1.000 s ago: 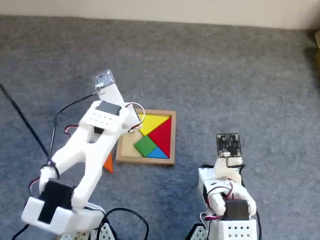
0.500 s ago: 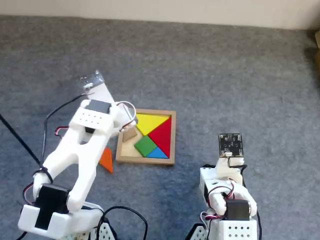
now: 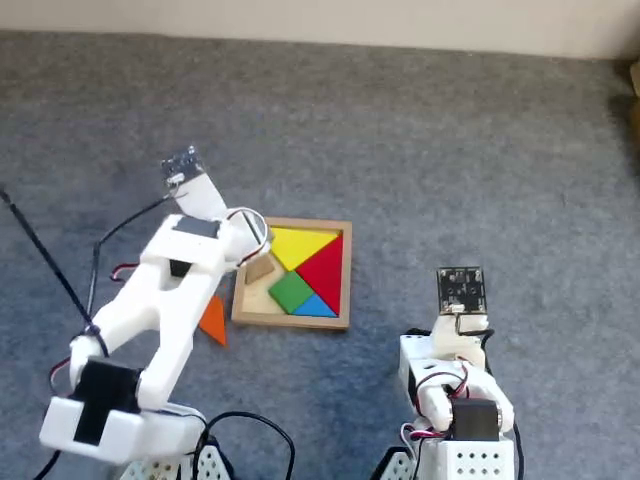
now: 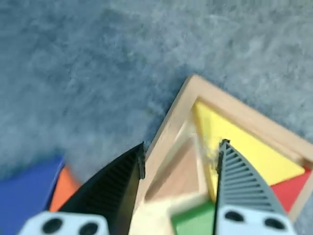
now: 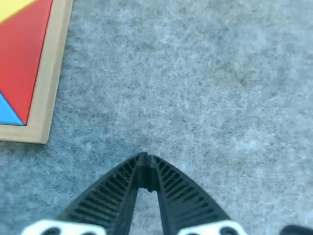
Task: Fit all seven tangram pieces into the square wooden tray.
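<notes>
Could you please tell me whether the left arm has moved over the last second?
Yes. The left arm has swung left across the wooden tray, away from the yellow piece, uncovering a tan piece by the tray's left rim.

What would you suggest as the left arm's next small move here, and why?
Probably lift the left gripper straight up off the tray. Its fingers stand apart around the tan triangle, which looks to lie inside the tray, while the orange piece and a blue piece lie on the carpet beside the tray.
</notes>
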